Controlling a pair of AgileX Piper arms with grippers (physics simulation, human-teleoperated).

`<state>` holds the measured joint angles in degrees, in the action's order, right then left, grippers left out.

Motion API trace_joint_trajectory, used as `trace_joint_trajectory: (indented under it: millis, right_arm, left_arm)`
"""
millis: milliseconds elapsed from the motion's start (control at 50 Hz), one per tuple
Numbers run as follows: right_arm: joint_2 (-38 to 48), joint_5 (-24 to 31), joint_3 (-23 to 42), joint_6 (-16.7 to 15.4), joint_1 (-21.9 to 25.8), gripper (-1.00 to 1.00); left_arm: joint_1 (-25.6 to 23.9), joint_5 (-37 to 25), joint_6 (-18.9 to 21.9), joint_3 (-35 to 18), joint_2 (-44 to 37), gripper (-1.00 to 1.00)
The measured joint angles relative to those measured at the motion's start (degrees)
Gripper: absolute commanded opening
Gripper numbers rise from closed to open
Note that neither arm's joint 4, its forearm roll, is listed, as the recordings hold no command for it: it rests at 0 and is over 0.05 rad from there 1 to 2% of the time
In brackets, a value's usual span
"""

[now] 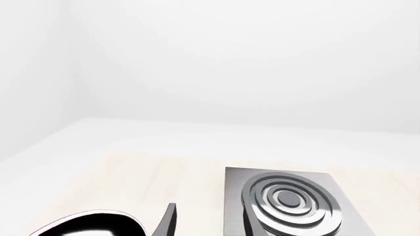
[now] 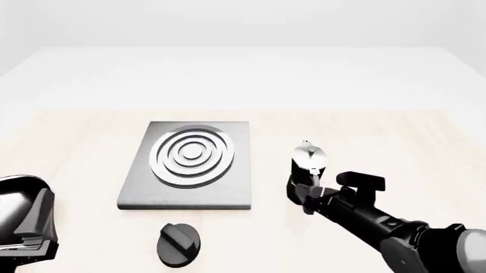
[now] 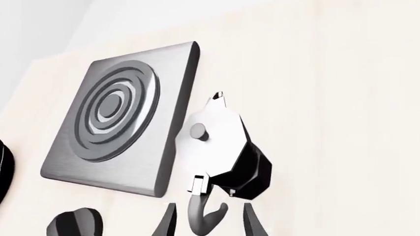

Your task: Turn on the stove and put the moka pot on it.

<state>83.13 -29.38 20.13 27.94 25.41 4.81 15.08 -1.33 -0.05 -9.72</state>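
Observation:
The stove (image 2: pixel 190 165) is a dark-grey slab with silver rings at the table's middle. Its round black knob (image 2: pixel 178 244) lies just in front of it. The moka pot (image 2: pixel 308 162) stands upright to the right of the slab. My right gripper (image 2: pixel 304 196) is open at the pot's handle. In the right wrist view its fingers (image 3: pixel 167 221) stand on either side of the pot's grey handle (image 3: pixel 203 211) with gaps on both sides. My left gripper (image 2: pixel 31 227) is at the table's near left, far from the stove. Both fingers show apart near the middle, with nothing held.
A glossy black curved shape (image 1: pixel 92 223) fills the left wrist view's corner beside the fingers. The stove (image 1: pixel 288 201) lies ahead of the left gripper. Pale wooden tabletop (image 2: pixel 395 136) surrounds everything, with white floor beyond.

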Motion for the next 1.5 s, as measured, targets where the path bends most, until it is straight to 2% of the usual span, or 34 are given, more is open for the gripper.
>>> trace_joint_trajectory:
  millis: [220,240,420,600,1100,1500]
  right_arm:
    - [1.9,-1.1,0.4,0.0,0.1,1.00]
    - [1.9,-1.1,0.5,-0.1,0.1,-1.00]
    - [1.1,-0.1,1.2,-2.3,-0.7,-1.00]
    - [-1.7,3.7,1.5,-5.1,-1.5,-1.00]
    - [-18.0,25.7,6.5,-12.3,-3.2,-1.00]
    - [-19.9,36.8,14.8,-17.4,1.4,-1.00]
  left_arm:
    - [-0.1,0.6,-0.1,0.0,-0.9,1.00]
    - [-0.1,0.7,-0.1,0.0,-0.9,1.00]
    - [-0.2,0.9,0.0,0.0,-1.2,1.00]
    - [-0.4,0.8,0.1,0.0,-1.1,1.00]
    - [-1.1,-0.4,0.4,0.0,0.5,1.00]
    - [-1.3,-0.7,0.5,0.0,0.7,1.00]
